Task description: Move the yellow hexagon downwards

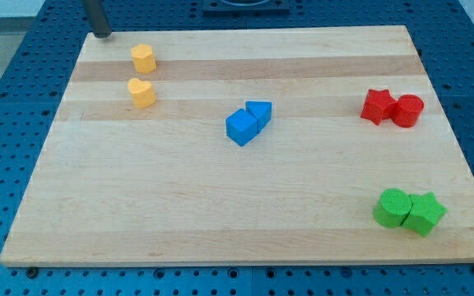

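Observation:
The yellow hexagon (144, 57) sits near the top left of the wooden board (220, 205). A yellow heart (141, 92) lies just below it, with a small gap between them. My tip (101, 34) is at the board's top left edge, up and to the left of the yellow hexagon and not touching it.
A blue cube (241, 127) touches a blue triangle (259, 112) near the middle. A red star (378, 106) and a red cylinder (408, 110) sit together at the right. A green cylinder (392, 207) and a green star (424, 213) sit together at the bottom right.

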`<state>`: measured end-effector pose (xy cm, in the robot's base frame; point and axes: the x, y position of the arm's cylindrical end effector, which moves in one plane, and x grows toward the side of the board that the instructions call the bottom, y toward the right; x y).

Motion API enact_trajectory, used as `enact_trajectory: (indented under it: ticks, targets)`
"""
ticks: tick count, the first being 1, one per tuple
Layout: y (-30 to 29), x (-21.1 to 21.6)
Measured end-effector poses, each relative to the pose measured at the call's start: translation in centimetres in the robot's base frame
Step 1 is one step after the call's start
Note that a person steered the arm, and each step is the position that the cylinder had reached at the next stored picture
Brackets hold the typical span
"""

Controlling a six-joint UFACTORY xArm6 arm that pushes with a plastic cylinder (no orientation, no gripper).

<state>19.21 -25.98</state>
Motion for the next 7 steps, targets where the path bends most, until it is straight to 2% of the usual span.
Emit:
enact_trajectory:
  ticks: [1,3,4,6,7]
  targets:
    - [0.9,0.0]
    - [9.1,2.0]
    - [10.5,2.0]
    - [10.3,5.5]
    - [9.2,3.1]
